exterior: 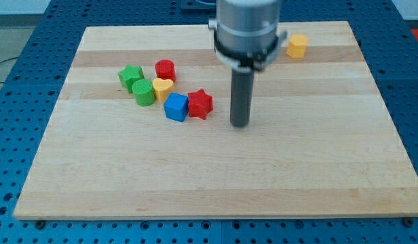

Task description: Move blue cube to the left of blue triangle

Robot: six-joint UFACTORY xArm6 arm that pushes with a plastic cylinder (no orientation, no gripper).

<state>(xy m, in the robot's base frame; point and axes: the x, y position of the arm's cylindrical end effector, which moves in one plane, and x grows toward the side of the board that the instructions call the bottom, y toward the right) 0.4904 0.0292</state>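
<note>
The blue cube [176, 107] lies on the wooden board [216, 176], left of centre, touching a red star [200, 104] on its right. My tip [240, 124] rests on the board to the right of the red star, a short gap away from it. No blue triangle shows in the view; the arm's body may hide part of the board near the top centre.
A cluster sits left of the cube: a yellow heart-shaped block [162, 88], a green cylinder [144, 92], a green star-like block [130, 76] and a red cylinder [165, 69]. A yellow block [297, 45] lies near the board's top right.
</note>
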